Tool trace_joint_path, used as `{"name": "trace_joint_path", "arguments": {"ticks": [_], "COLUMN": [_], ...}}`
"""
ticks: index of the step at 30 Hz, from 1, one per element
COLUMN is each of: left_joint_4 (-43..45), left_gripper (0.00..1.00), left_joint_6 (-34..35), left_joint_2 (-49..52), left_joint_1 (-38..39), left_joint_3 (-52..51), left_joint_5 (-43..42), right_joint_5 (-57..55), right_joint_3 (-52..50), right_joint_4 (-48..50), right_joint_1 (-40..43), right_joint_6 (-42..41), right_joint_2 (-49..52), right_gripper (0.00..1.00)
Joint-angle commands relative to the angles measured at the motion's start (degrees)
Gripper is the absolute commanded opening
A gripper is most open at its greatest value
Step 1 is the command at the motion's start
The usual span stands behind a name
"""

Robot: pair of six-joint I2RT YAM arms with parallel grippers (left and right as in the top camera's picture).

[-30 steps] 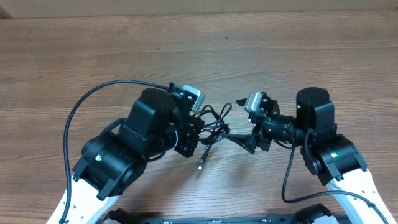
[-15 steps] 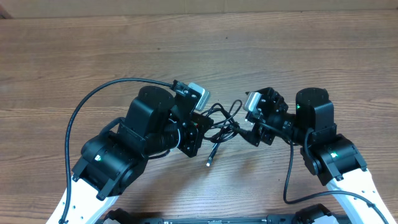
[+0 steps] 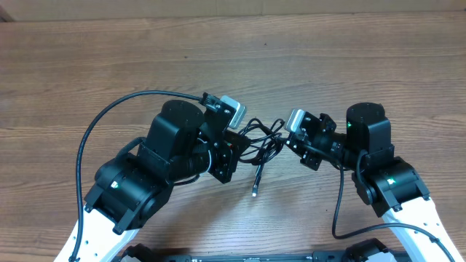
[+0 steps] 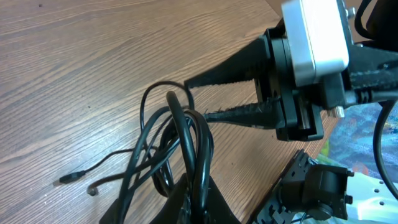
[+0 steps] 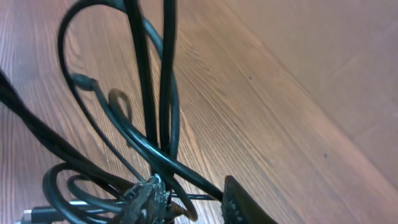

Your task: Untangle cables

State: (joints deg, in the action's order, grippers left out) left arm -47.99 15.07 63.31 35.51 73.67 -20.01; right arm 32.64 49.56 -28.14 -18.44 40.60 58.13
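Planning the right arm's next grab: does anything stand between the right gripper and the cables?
Nothing visible does. The right gripper, jaws open, is right at the cables, with no other object between them. The left gripper holds the bundle from the opposite side.

You see black cables [image 3: 258, 145] with one shiny silver tip [image 3: 253, 193]. The tabletop [image 3: 328, 58] is brown wood with darker wavy lines. The left arm [image 3: 145, 175] and right arm [image 3: 378, 171] are black, white near you. The right arm shows a small green light [image 3: 349, 125].
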Motion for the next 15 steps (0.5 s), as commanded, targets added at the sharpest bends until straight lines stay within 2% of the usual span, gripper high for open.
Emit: {"name": "trace_joint_path", "arguments": {"ticks": [1,3,9,13,14,15], "left_joint_4": [0.9,1.6,4.0,6.2,6.4,6.6], "left_gripper": [0.04,0.04,0.04,0.04,0.04,0.04], "left_joint_6": [1.4,1.9,3.2,6.3,6.9,7.4], "left_joint_2": [-1.2,-1.2,-1.2,-1.2,-1.2,-1.2], "left_joint_1": [-0.2,-0.2,-0.2,-0.2,-0.2,-0.2], "left_joint_3": [1.8,1.8,1.8,1.8,1.8,1.8], "left_joint_5": [-1.5,-1.5,-1.5,-1.5,-1.5,-1.6], "right_joint_5": [4.5,6.1,6.6,7.6,7.6,7.6], "right_joint_3": [1.1,1.1,1.1,1.1,1.1,1.1], "right_joint_4": [-0.3,-1.0,-4.0,-3.9,-3.9,-3.9], "right_joint_1": [-0.3,-0.3,-0.3,-0.3,-0.3,-0.3], "right_joint_6": [-0.1,-0.1,-0.2,-0.2,-0.2,-0.2], "right_joint_2": [-0.2,-0.2,-0.2,-0.2,-0.2,-0.2], "right_gripper": [0.20,0.17,0.17,0.22,0.30,0.31]}}
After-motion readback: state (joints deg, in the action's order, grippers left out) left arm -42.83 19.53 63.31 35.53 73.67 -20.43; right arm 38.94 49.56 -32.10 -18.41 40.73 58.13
